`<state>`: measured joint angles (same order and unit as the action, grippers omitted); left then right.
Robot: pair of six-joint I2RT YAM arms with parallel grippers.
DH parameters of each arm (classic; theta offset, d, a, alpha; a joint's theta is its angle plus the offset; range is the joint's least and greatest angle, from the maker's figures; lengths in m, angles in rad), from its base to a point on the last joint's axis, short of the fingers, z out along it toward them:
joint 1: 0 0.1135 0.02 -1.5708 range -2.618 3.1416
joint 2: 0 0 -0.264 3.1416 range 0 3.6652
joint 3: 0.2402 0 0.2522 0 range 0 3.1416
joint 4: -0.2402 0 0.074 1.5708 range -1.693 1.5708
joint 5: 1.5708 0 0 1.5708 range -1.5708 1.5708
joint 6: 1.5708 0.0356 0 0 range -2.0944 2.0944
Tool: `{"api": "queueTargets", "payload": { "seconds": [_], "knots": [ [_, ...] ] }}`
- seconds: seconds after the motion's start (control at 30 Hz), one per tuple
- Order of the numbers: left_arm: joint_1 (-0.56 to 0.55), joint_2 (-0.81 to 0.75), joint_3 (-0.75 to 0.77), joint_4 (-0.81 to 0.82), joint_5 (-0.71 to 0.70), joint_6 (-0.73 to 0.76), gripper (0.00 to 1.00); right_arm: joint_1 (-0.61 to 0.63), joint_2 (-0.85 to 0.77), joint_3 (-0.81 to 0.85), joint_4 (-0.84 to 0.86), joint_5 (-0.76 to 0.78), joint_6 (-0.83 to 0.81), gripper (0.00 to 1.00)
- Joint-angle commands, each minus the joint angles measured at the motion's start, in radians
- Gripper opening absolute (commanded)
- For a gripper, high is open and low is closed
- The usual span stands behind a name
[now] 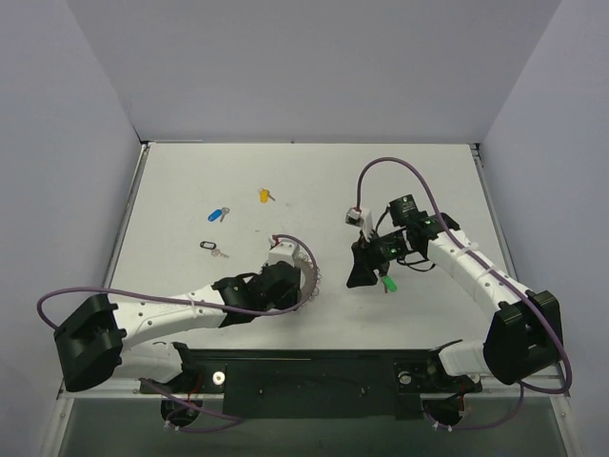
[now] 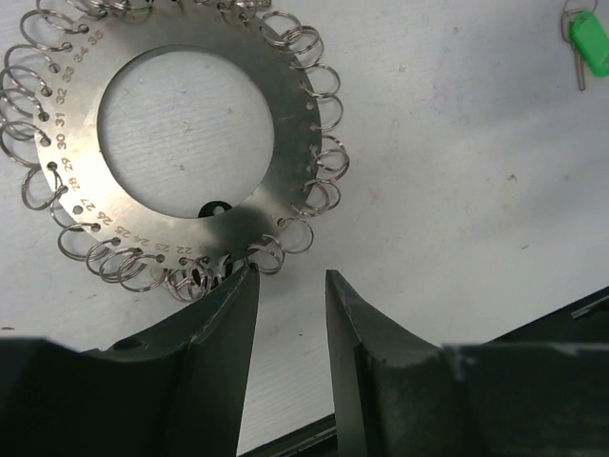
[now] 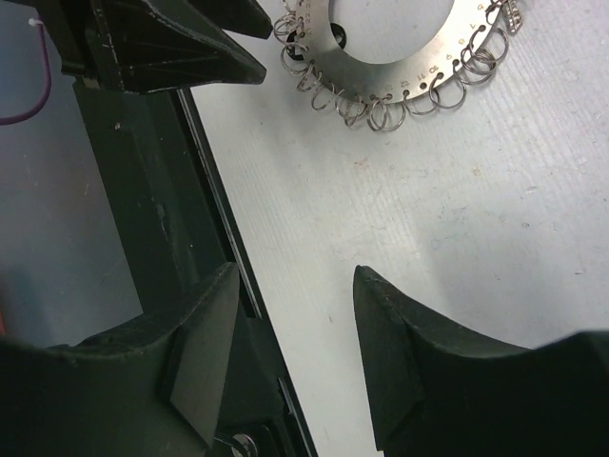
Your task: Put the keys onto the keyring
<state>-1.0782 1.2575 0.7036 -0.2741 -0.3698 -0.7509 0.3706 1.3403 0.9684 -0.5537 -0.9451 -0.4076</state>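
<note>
The keyring (image 2: pixel 278 186), a flat silvery hoop edged with wire loops, lies on the white table (image 1: pixel 400 181) near its front middle (image 1: pixel 307 274). My left gripper (image 2: pixel 290 278) is open and empty at the hoop's near edge, and its left fingertip (image 2: pixel 245 282) is clear of the loops. My right gripper (image 3: pixel 295 276) is open and empty over bare table, apart from the keyring (image 3: pixel 404 74). A green-headed key (image 1: pixel 388 284) lies just right of the right gripper (image 1: pixel 365 270) and shows in the left wrist view (image 2: pixel 590 43). A black-headed key (image 1: pixel 211 247) lies at left centre.
A blue-headed key (image 1: pixel 219 213) and a yellow-headed key (image 1: pixel 265 195) lie further back on the left. The black mounting rail (image 1: pixel 304 376) runs along the near edge and shows in the right wrist view (image 3: pixel 143 219). Grey walls enclose the table.
</note>
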Motion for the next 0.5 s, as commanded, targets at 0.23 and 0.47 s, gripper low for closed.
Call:
{"api": "queueTargets", "payload": {
  "seconds": [0.23, 0.47],
  "knots": [
    [-0.017, 0.134, 0.094, 0.096, 0.043, 0.018, 0.40, -0.001, 0.016, -0.002, 0.020, 0.015, 0.015, 0.47],
    [-0.060, 0.259, 0.206, 0.004, -0.035, 0.004, 0.37, -0.002, 0.019, 0.000, 0.020, 0.020, 0.019, 0.47]
  ]
}}
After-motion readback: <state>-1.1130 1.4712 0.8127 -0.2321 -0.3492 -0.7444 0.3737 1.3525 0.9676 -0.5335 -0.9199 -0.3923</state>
